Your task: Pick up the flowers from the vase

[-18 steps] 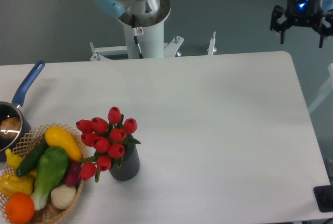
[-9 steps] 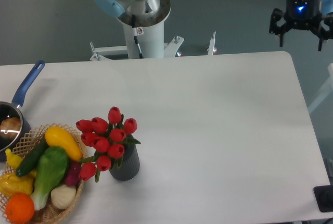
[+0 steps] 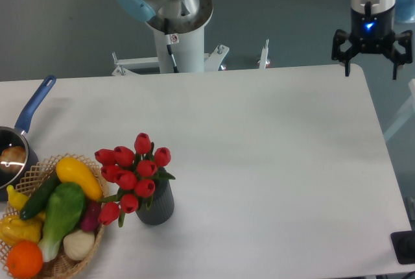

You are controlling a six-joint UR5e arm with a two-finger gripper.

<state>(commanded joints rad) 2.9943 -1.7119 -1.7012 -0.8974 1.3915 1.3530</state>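
No legible text or labels.

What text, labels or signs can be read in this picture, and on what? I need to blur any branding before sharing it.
No text can be read.
A small red and white sticker sits on the white robot base column; too small to read.
The gripper shows only a blue light, no lettering.

A single fixed camera looks down at a steep angle from the front edge of a white table [image 3: 259, 162], facing the robot's base column [image 3: 181, 39] at the far side. It stands back enough that nearly the whole tabletop fits, though the left edge cuts off a wicker basket [image 3: 39, 240] and a saucepan [image 3: 19, 143]. The gripper [image 3: 371, 65] appears at the upper right, the vase [image 3: 157, 204] at the lower left. No second view is given.
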